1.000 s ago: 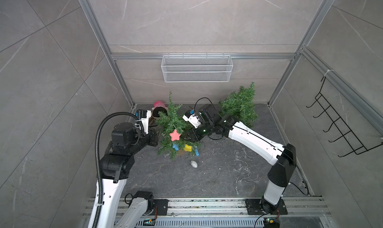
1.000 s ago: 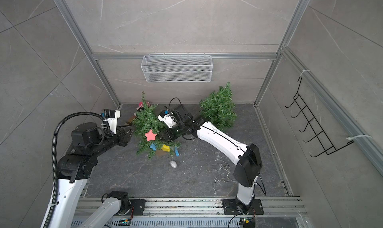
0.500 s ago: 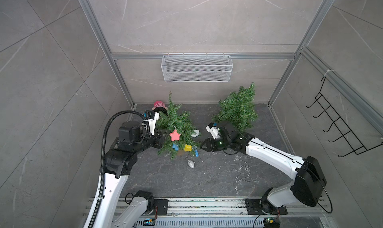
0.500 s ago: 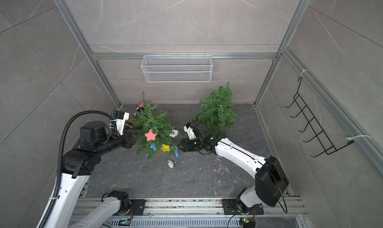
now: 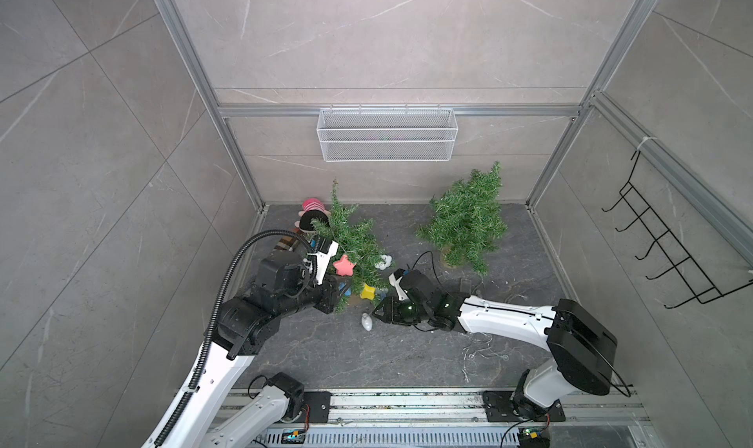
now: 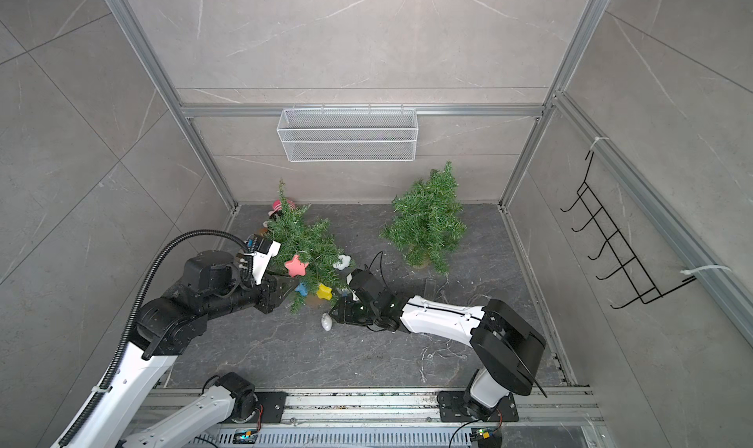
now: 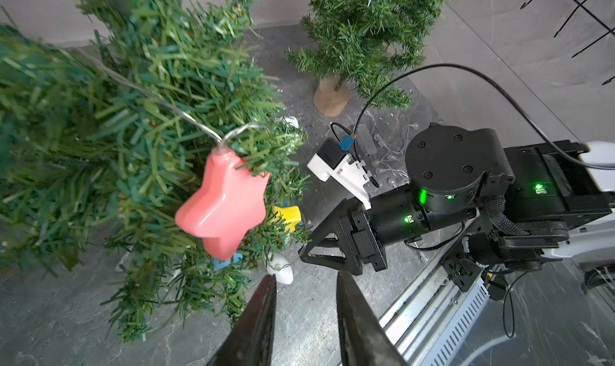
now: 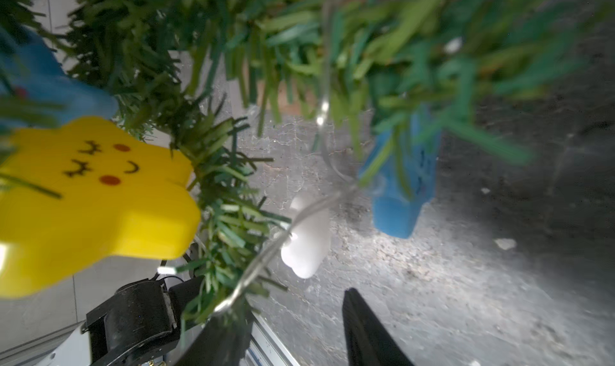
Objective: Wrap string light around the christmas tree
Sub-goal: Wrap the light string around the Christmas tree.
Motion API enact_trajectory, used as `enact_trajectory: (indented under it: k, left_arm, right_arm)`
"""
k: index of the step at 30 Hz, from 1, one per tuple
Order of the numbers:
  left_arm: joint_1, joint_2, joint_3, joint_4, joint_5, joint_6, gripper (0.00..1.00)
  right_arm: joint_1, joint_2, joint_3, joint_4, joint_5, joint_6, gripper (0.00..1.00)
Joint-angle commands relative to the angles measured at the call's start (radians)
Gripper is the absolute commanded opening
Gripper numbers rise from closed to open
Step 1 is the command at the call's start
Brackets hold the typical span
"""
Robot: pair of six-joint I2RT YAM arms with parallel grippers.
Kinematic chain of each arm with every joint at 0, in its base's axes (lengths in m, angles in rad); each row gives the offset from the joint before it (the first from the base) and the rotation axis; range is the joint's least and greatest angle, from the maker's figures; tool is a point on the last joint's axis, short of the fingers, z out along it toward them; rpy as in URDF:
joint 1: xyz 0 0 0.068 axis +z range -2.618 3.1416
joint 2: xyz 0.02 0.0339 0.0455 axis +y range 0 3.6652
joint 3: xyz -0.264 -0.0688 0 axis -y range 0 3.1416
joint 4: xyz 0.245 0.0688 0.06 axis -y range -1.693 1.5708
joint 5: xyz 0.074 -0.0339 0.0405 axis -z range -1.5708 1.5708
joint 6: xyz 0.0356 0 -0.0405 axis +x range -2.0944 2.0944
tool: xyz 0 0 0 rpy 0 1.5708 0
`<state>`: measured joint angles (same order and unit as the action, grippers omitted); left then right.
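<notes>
String light [image 5: 344, 264] on tree [image 5: 353, 238], right pincer [image 5: 375, 312] now lower

Blurred christmas tree [image 8: 432, 48] branches; yellow star light [image 8: 93, 198] partly off-frame.

2 xmas trees [image 5: 464, 221], 1 light string [image 5: 344, 265], 1 basket [image 5: 387, 134], 1 rack [image 5: 668, 233], 2 arms [image 5: 505, 323]

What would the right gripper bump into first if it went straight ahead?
Probably the white light lying on the floor: it sits straight ahead of the right gripper. The thin wire crosses just before it and might brush first; depth is unclear.
</notes>
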<state>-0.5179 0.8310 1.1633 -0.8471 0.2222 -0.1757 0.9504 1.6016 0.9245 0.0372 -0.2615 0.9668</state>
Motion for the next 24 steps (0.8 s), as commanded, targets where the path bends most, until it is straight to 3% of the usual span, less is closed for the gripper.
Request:
enact_trajectory:
  k: [1, 6, 10, 17, 24]
  left_arm:
    - [-0.017, -0.015, -0.003, -0.012, -0.041, -0.03, 0.35]
    - [-0.035, -0.032, -0.013, -0.015, -0.045, -0.046, 0.35]
    - [-0.052, -0.028, -0.037, -0.012, -0.067, -0.041, 0.34]
    - [-0.1, -0.014, -0.061, 0.0, -0.115, -0.029, 0.34]
    - [-0.118, -0.018, -0.092, -0.004, -0.139, -0.012, 0.34]
  right_arm:
    - [0.008, 0.02, -0.008, 0.091, 0.039, 0.042, 0.45]
    - [0.02, -0.077, -0.071, 0.006, 0.104, 0.014, 0.36]
    - [0.037, -0.131, -0.123, -0.013, 0.088, 0.01, 0.4]
    - [0.072, -0.058, -0.057, 0.033, 0.12, -0.001, 0.46]
    - [0.071, 0.047, 0.034, 0.123, 0.222, -0.009, 0.4]
